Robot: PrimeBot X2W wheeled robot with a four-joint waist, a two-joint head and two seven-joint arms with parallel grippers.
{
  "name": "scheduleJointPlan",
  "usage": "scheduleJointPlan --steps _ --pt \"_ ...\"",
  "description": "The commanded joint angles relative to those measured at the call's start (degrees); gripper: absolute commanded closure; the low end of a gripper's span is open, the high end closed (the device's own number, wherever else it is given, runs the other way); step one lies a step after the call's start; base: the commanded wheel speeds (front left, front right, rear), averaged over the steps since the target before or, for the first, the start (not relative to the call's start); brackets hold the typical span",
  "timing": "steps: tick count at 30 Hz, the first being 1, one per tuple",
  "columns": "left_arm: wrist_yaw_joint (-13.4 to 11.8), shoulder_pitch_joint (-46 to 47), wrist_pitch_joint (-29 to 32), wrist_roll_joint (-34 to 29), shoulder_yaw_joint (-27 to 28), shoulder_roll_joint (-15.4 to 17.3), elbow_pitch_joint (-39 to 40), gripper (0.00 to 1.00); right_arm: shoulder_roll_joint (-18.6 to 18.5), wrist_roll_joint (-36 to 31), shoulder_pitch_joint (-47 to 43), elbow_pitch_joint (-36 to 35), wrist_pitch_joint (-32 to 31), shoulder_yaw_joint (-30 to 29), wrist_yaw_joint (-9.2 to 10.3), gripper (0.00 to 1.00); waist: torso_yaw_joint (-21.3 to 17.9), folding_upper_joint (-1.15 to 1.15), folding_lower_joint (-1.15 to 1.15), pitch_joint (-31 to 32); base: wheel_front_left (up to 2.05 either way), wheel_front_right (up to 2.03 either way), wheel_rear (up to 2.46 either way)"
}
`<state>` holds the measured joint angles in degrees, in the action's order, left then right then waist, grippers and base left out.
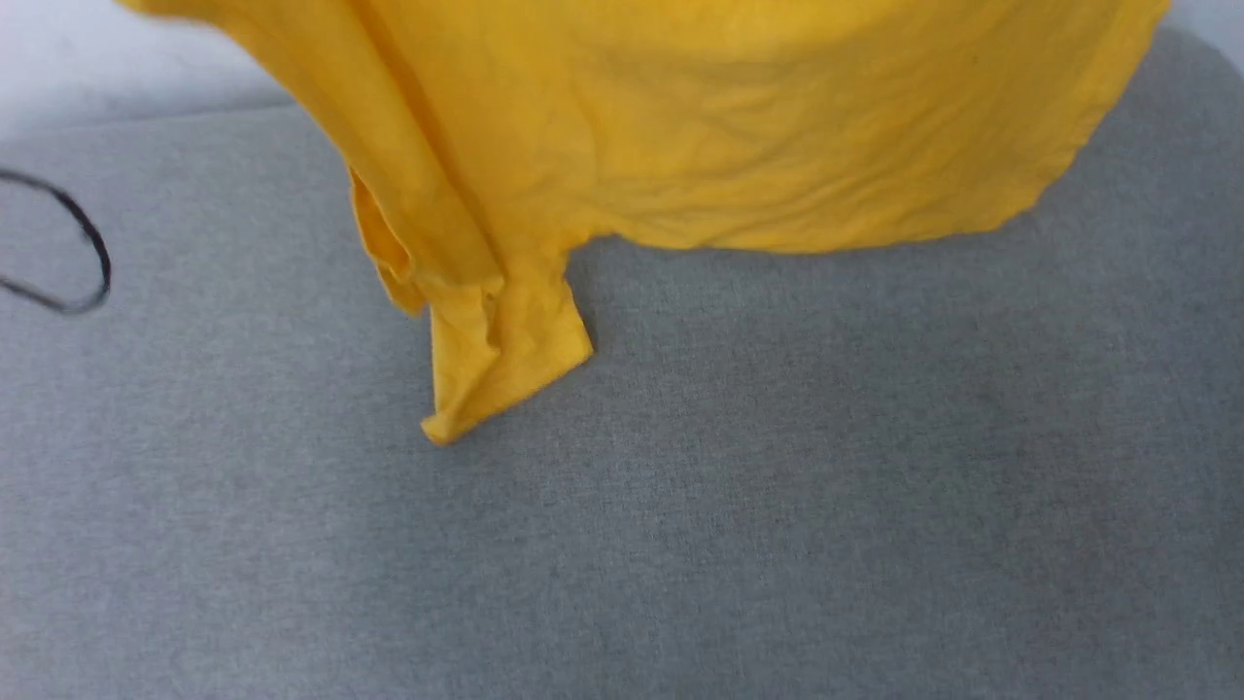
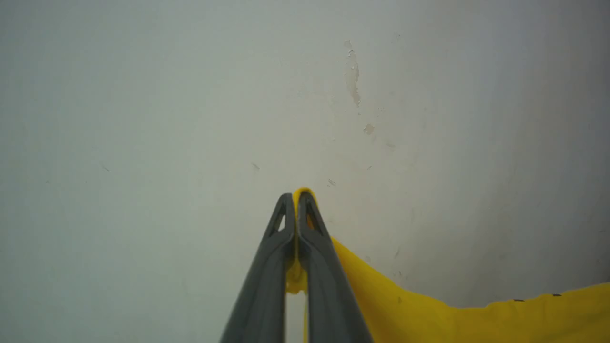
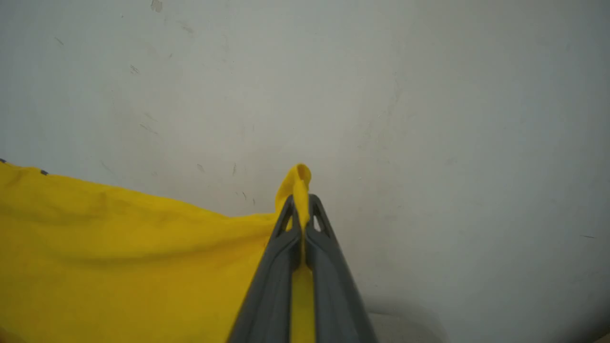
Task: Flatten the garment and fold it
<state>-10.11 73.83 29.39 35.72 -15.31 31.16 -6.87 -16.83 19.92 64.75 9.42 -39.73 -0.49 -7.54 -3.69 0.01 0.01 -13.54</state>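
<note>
Firstly, the left claw [image 2: 296, 197]: the fingers are pressed together on a pinch of the garment [image 2: 429, 319], and a small yellow fold pokes out past the tips. From that grip the cloth falls away to the lower right of the left wrist view, with its upper edge sagging. A pale wall [image 2: 143, 119] with chipped marks stands behind.

The right claw [image 3: 301, 200] is likewise clamped tight on the garment, with a yellow tuft standing above the tips and a strip of cloth showing between the fingers lower down. Here the cloth spreads to the lower left of the right wrist view.

In the head view the garment hangs from the top edge as a broad, creased yellow sheet above the grey tabletop [image 1: 777, 486]. Its lower hem runs across the upper middle and is clear of the surface on the right. On the left the cloth is bunched into vertical folds, and a narrow flap drops to a point towards the tabletop. Whether that point touches cannot be told. A black cable [image 1: 87, 243] loops on the tabletop at the far left, well apart from the garment.
</note>
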Motion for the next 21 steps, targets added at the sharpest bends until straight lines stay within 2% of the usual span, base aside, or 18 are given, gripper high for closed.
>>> scheduleJointPlan --steps 1,6,10,14,21 --pt "-0.2 4.3 -0.7 -1.5 -0.5 -0.4 -1.9 1.00 1.2 -1.6 3.8 1.9 1.0 -0.1 0.05 1.00 -1.8 -0.01 -0.01 -5.6 0.00 0.00 0.00" --pt "0.3 14.8 -7.0 -6.0 -1.8 -2.2 -8.1 1.00 3.8 -5.6 12.9 8.7 5.4 0.3 0.05 1.00 -3.2 -0.01 -0.01 -11.2 0.00 0.00 0.00" --pt "1.3 19.3 -11.5 -7.2 -2.0 -3.1 -10.8 1.00 5.4 -7.4 17.7 12.8 8.9 0.2 0.05 1.00 -3.9 -0.01 -0.01 -13.6 0.00 0.00 0.00" --pt "3.4 24.7 -16.1 -7.8 -2.2 -4.2 -14.4 1.00 6.1 -9.4 22.6 17.1 13.0 0.1 0.05 1.00 -4.1 -0.01 -0.01 -16.5 0.00 0.00 0.00" --pt "8.9 26.3 -21.9 -6.2 -2.5 -4.6 -18.6 1.00 3.4 -10.4 24.8 21.2 18.2 2.3 0.05 1.00 -2.0 -0.01 -0.01 -21.7 0.00 0.00 0.00"
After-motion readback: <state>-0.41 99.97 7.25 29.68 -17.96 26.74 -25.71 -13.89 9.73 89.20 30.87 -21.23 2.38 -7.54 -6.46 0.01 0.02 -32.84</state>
